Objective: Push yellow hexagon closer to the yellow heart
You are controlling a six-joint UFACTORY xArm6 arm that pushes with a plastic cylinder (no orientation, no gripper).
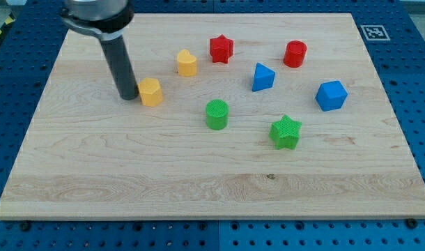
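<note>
The rod is ready to push.
Its tip [129, 96] touches the yellow hexagon [151, 92]; the yellow heart [187, 63] is near, not reached. No jaws here.

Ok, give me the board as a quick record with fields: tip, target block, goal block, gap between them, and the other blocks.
tip: my tip on the wooden board, just at the view's left of the yellow hexagon, touching or nearly so
target: yellow hexagon, left of centre
goal: yellow heart, up and to the view's right of the hexagon
gap: apart, bare board between them
others: red star, red cylinder, blue pyramid-like block, blue cube, green cylinder, green star
</note>
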